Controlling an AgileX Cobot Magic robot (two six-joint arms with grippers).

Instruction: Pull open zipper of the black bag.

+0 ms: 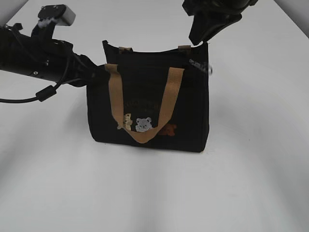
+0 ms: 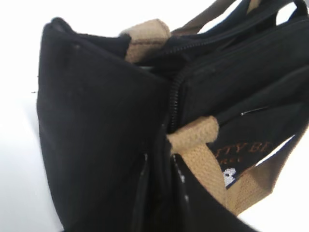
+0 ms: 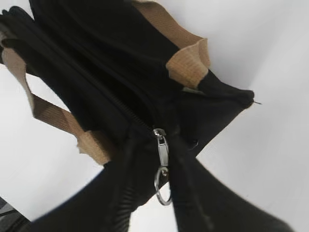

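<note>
White counter [image 1: 256,183] all round, plain and bare-looking, no walls or room visible beyond it.

My right claw [image 3: 166,193]: two dark fingers frame the silvery pull [image 3: 162,151] and its ring [image 3: 162,186], gap between them shows, so jaws look parted w/ the ring hanging loose in the gap, not pinched. My left claw [image 2: 161,193] sits at the bag's left end; fingers are blurred dark shapes against the fabric, can't tell if they're clamped on it.

Zipper [image 3: 104,94] runs along the top of the black bag [image 1: 147,108], slider at the right end, near the tan tab [image 3: 189,60]. Bag stands upright mid-counter.

Risks, imo: ring is small and swings, so closing could miss it or catch only fabric. If the left end isn't anchored, a pull drags or tips the whole bag instead of running the slider. Tan handle [image 1: 166,104] could snag.
</note>
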